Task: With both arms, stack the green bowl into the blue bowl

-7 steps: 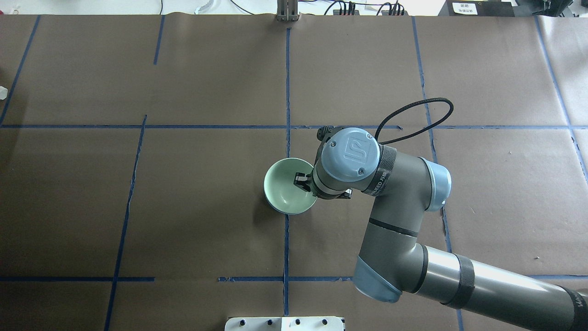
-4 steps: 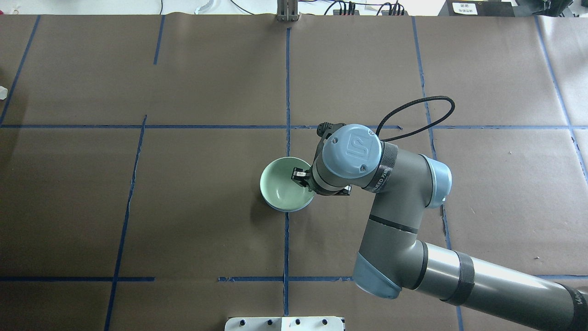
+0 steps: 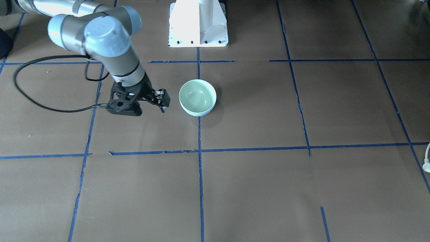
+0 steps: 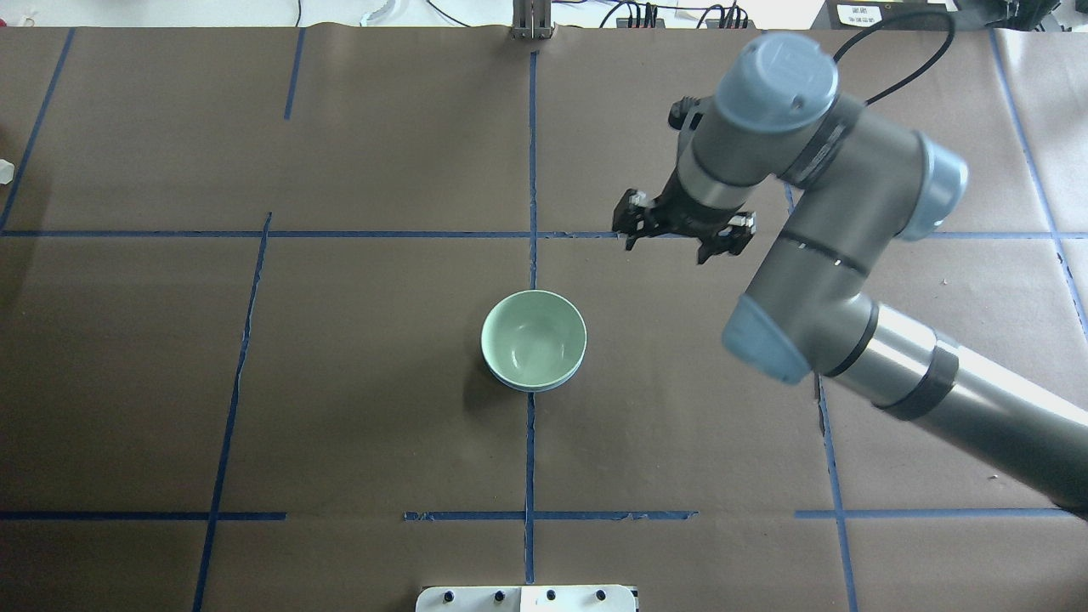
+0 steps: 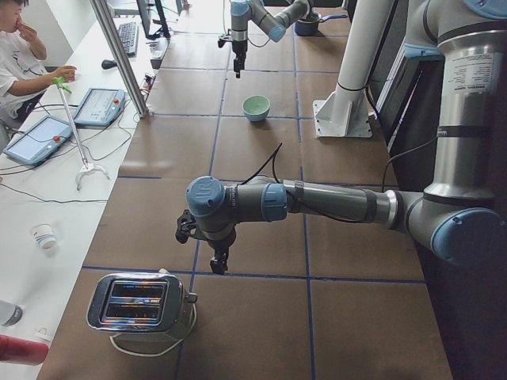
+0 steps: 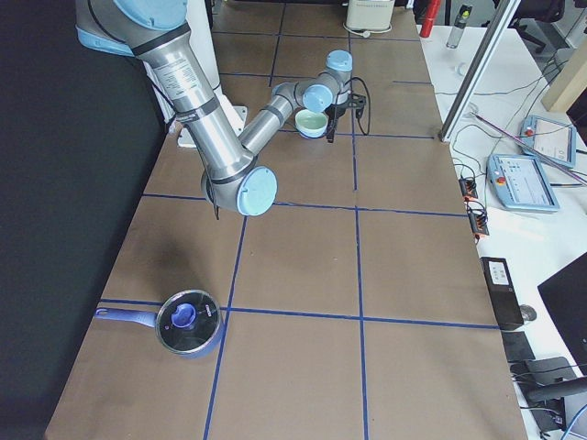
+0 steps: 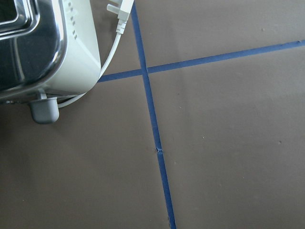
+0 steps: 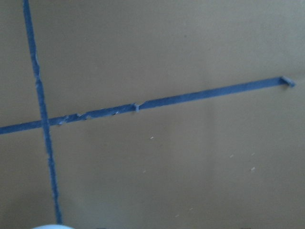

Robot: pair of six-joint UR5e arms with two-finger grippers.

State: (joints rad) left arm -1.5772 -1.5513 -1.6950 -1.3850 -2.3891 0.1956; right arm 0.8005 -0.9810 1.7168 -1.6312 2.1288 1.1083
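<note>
The green bowl (image 4: pixel 534 338) sits nested inside the blue bowl (image 4: pixel 544 388), near the table's middle. Only a thin pale-blue crescent of the blue bowl shows under the green rim. The stack also shows in the front view: green bowl (image 3: pixel 197 95), blue bowl (image 3: pixel 199 114). My right gripper (image 4: pixel 684 236) is open and empty. It hangs above the table, apart from the bowls, to their far right; it also shows in the front view (image 3: pixel 142 102). My left gripper (image 5: pixel 218 261) shows only in the left side view, far from the bowls, and I cannot tell its state.
A chrome toaster (image 5: pixel 139 305) with a white cord stands next to my left gripper. A blue lidded pot (image 6: pixel 188 323) sits at the table's right end. The white pedestal (image 3: pixel 198 23) stands at the robot's edge. An operator sits beyond the far edge.
My right gripper has let go of the green bowl's rim, risen and swung away to the far right. The green bowl stays nested in the blue bowl.
</note>
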